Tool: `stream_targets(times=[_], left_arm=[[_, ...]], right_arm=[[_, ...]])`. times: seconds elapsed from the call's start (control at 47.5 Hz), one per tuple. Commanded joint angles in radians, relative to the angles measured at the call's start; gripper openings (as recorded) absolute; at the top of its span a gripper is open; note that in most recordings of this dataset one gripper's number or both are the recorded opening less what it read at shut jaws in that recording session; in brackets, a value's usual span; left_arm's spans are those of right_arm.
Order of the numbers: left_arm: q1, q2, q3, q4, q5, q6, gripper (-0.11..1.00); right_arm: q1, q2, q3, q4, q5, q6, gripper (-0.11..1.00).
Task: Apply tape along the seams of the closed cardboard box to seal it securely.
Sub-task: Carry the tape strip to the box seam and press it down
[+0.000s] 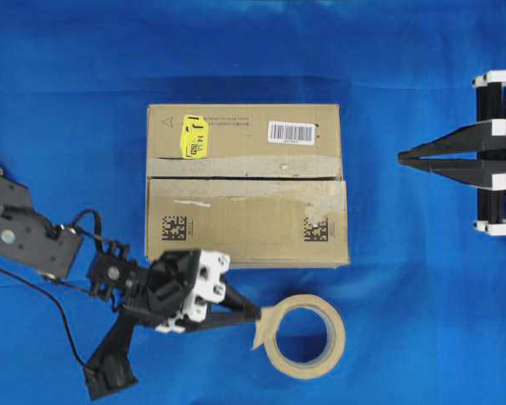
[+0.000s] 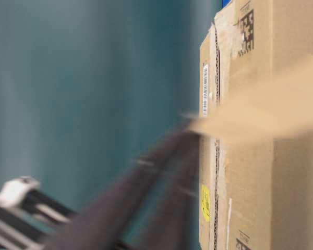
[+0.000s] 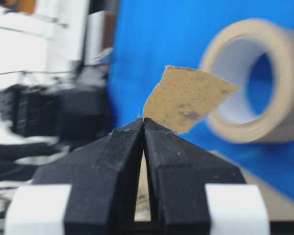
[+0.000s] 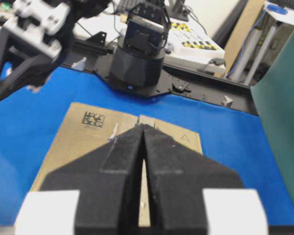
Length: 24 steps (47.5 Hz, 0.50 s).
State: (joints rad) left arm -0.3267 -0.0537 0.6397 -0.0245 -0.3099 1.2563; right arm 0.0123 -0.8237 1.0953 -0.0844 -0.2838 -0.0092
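Note:
The cardboard box [image 1: 244, 184] lies closed in the middle of the blue cloth, with the seam [image 1: 236, 177] running left to right across its top. My left gripper [image 1: 255, 314] is in front of the box, shut on a tan piece of tape [image 1: 262, 327] held in the air above the table. In the left wrist view the gripper [image 3: 143, 120] pinches the tape [image 3: 186, 98] at its lower corner. My right gripper [image 1: 402, 158] is shut and empty, to the right of the box at seam height. In the right wrist view it [image 4: 143, 126] points at the box [image 4: 78, 142].
A round beige tape roll [image 1: 304, 336] lies flat in front of the box's right half, also in the left wrist view [image 3: 279, 83]. Paler torn strips border the seam. The table-level view shows the box [image 2: 281, 198] and the blurred tape [image 2: 261, 114].

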Motion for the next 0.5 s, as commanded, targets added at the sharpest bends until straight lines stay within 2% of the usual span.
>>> stream_targets(times=[0.0,0.168,0.484], left_arm=[[0.026,-0.046,-0.009,0.000,-0.009,0.025,0.01],[0.107,-0.066,-0.002,0.000,-0.020,0.069,0.01],[0.245,-0.078,0.014,0.000,-0.012,0.061,0.01]], right_arm=[[0.003,0.005,-0.018,-0.002,-0.005,0.002,0.00],[0.005,0.015,-0.017,-0.003,-0.005,0.002,0.00],[0.005,0.044,-0.017,-0.003,-0.008,0.006,0.00]])
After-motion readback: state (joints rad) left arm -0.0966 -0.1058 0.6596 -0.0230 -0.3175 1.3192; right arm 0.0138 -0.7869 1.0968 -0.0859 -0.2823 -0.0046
